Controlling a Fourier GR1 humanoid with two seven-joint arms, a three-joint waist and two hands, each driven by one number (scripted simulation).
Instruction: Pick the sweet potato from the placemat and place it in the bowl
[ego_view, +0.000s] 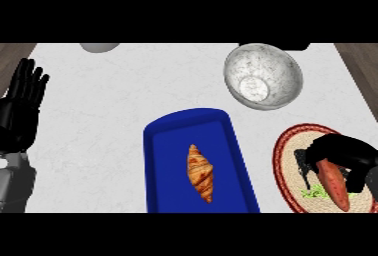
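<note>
White marble counter (96, 125) fills my feed, a blue rectangular tray (166, 130) at centre. Right of the tray, my right hand (347, 152) curls round the long orange sweet potato (334, 186) over the red-rimmed woven placemat (284, 150); the grey marbled bowl (263, 75) lies beyond. Left of it, my left hand (18, 112) rests open.

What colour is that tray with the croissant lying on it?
Deep blue all over; the tray shows best in the head view.
</note>
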